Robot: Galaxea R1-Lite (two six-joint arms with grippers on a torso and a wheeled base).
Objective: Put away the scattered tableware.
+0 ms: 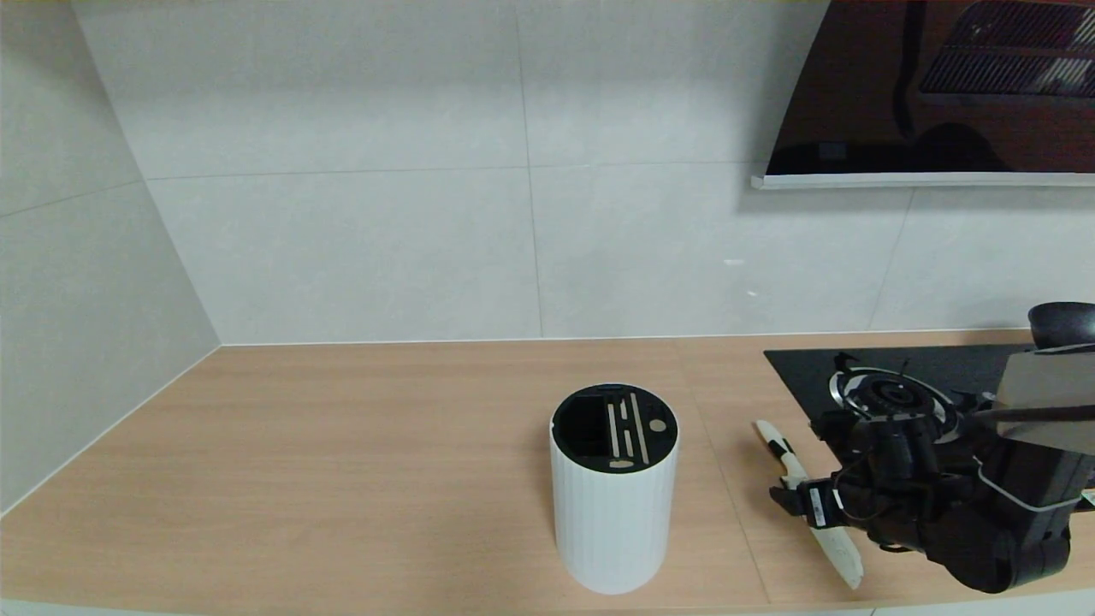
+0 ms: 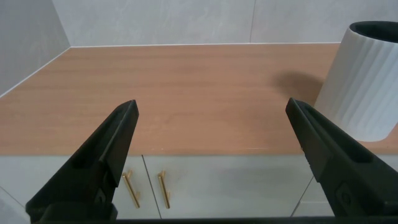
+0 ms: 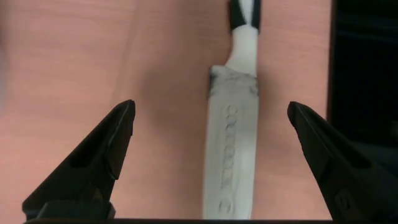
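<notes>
- I am working on the pick-up of the knife (image 1: 791, 466), which is lying flat on the tabletop (image 1: 342, 445), between the white holder (image 1: 614, 505) and the black cooktop (image 1: 958, 368), apart from both.
- The right tool (image 3: 210, 107) is hanging over the knife with its fingers spread wide and nothing between them.
- In the right wrist view the knife is running lengthwise through the gap, so the fingers are standing one on each side of it and neither is touching it. It is sitting a little off the middle of the gap.
- To do this well, I am planning to centre the gap over the knife first and then go straight down, so that both fingers are meeting it together and not pushing it sideways.
- I judge the thin, flat shape hard to catch on the wood, so a slow close near the handle end seems safer to me.
- The left tool (image 2: 211, 109) is also wide open and holding nothing, waiting in front of the tabletop, short of its front edge.
</notes>
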